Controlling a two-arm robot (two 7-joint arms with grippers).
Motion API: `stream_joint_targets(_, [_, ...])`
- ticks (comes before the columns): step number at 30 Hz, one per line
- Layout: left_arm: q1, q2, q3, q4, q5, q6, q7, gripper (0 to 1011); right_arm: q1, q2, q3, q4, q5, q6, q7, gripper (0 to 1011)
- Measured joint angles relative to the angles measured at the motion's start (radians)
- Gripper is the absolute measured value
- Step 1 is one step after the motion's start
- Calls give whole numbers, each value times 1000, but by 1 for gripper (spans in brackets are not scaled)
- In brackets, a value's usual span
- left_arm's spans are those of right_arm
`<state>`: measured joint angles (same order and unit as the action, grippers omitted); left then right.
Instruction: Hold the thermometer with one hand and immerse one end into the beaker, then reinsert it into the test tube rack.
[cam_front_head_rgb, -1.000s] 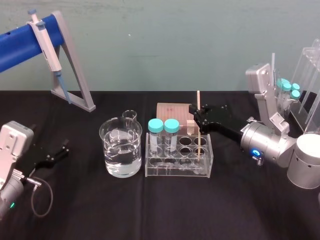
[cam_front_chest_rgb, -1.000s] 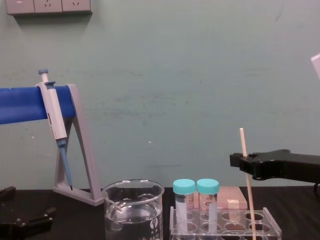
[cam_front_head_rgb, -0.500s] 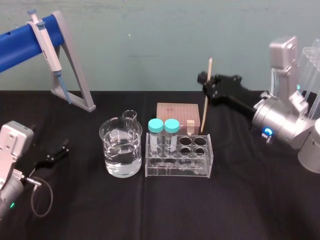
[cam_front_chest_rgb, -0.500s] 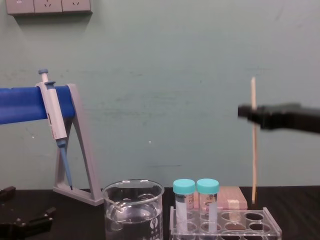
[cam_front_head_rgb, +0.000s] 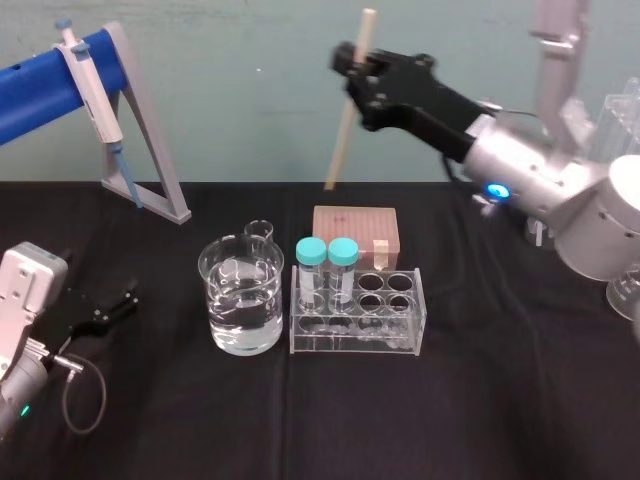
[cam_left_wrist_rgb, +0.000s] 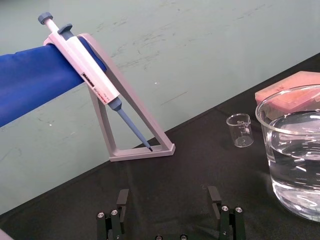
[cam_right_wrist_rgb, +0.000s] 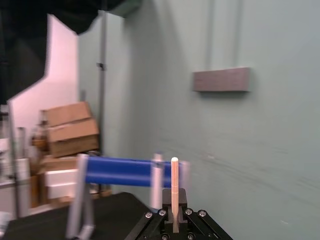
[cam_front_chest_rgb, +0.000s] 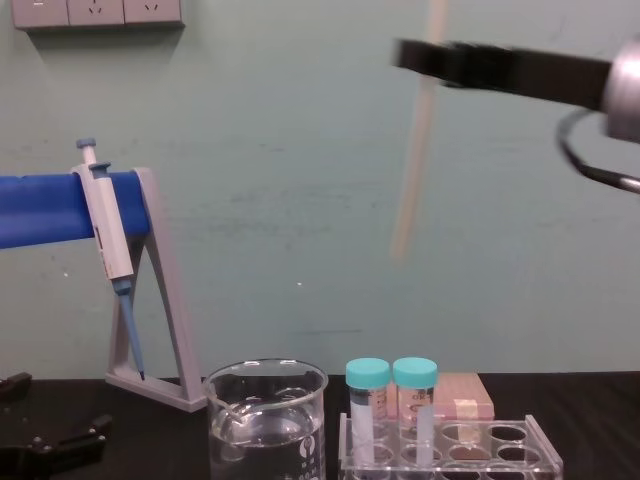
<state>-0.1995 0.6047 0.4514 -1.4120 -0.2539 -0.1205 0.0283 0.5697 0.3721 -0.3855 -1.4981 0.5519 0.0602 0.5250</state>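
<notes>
The right gripper (cam_front_head_rgb: 356, 72) is high over the counter (cam_front_head_rgb: 480, 400). Its jaws are clamped on the thermometer (cam_front_head_rgb: 343, 135) near the rod's upper end, and in the right wrist view the rod (cam_right_wrist_rgb: 174, 192) stands pinched between them. The rod is tilted, with its top toward the robot's right and its lower tip toward the left. In the chest view that tip (cam_front_chest_rgb: 400, 245) hangs in open air, well above the beaker's (cam_front_chest_rgb: 266, 415) rim and the capped tubes (cam_front_chest_rgb: 392, 385).

The beaker (cam_front_head_rgb: 213, 305), part full of clear liquid, stands just left of the rack (cam_front_head_rgb: 360, 342) with a slim gap between them. The two tubes (cam_front_head_rgb: 327, 252) fill the rack's left end, and the holes to their right are open. A pink box (cam_front_head_rgb: 355, 222) sits close behind the rack, and a small beaker (cam_front_head_rgb: 259, 230) close behind the big one.

The left gripper (cam_front_head_rgb: 108, 311) is low at the counter's left, well apart from the beaker, its jaws wide open and holding nothing.
</notes>
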Motion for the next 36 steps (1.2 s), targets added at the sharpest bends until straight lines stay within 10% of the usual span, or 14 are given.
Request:
stream_joint_targets(15, [0, 0, 0, 0, 0, 0, 0, 1004, 108, -144, -195, 211, -56, 1, 20, 48])
stream_joint_targets(36, [0, 0, 0, 0, 0, 0, 0, 1004, 121, -252, -234, 484, -135, -85, 36, 47])
